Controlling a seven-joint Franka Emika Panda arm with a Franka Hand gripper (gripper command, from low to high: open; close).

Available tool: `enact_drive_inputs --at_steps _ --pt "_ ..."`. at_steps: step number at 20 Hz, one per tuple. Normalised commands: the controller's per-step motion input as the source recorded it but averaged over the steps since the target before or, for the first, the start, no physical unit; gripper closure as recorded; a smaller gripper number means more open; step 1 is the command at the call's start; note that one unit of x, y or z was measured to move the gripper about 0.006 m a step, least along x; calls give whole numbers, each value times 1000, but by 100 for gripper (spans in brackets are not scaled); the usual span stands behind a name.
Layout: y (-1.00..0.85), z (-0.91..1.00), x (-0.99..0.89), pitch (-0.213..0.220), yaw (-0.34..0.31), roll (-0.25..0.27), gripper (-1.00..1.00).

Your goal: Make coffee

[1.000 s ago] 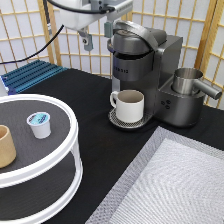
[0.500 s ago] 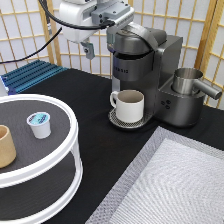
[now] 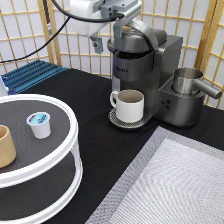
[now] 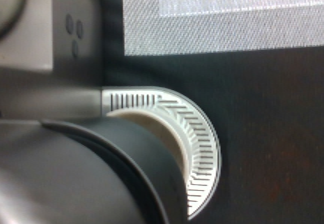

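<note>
pincer still over the brewer head, empty-handed

Over the last second my pincer (image 3: 106, 37) has shifted slightly sideways beside the coffee machine (image 3: 145, 75) lid; fingers spread apart, nothing between them. Wrist view looks straight down past the machine's dark head onto the drip grate (image 4: 196, 155) and mug rim. Mug (image 3: 129, 105) already sits under the spout. The coffee pod (image 3: 39, 124) is untouched on the white tiered tray (image 3: 65, 160) at the exterior view's left, well apart from me, near the wooden cup (image 3: 5, 146), so no pod loaded yet
</note>
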Motion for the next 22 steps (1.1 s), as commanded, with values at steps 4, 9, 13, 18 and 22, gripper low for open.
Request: enact_drive_inputs --at_steps 4,9,13,18,22 --pt "571 516 528 23 -48 -32 -100" --pt "557 313 335 19 -54 -48 -100" --pt "479 339 85 13 -70 -96 -100" --pt "547 436 19 13 -69 -140 -100" --pt "724 350 245 74 -37 -180 -100"
